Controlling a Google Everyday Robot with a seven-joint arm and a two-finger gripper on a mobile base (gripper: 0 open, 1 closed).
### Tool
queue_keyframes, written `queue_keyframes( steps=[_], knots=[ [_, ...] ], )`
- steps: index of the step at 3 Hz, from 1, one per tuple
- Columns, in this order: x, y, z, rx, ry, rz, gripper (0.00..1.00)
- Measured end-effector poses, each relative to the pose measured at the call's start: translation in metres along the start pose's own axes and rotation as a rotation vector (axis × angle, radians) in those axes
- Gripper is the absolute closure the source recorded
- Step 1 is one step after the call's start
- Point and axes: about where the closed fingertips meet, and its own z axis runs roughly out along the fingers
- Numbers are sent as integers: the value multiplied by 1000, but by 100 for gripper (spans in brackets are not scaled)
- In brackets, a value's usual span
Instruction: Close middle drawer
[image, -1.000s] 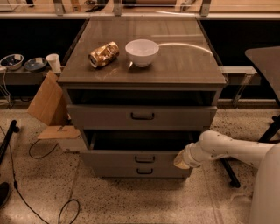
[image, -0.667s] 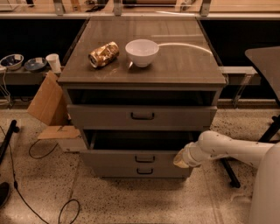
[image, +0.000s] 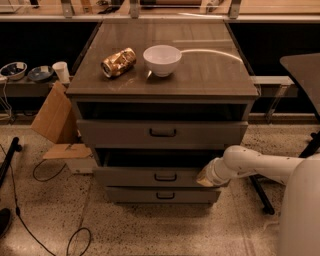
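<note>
Pincer (image: 204, 178) is seen at right end of middle drawer (image: 145, 176) front, which runs leftward from it. Drawer is pulled out. Pincer state cannot be told.

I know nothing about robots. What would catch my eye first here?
A white arm reaches in from the right, its pincer at the right end of the middle drawer, which stands pulled out. The top drawer above is out too. On the cabinet top sit a white bowl and a crushed gold can, side by side.
</note>
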Motion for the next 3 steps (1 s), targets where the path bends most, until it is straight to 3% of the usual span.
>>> queue_keyframes(
  steps=[1,3],
  knots=[
    [-6,-19,-6,50,-18,49,100],
    [-26,-42,-4,98,-26,95,100]
  ],
)
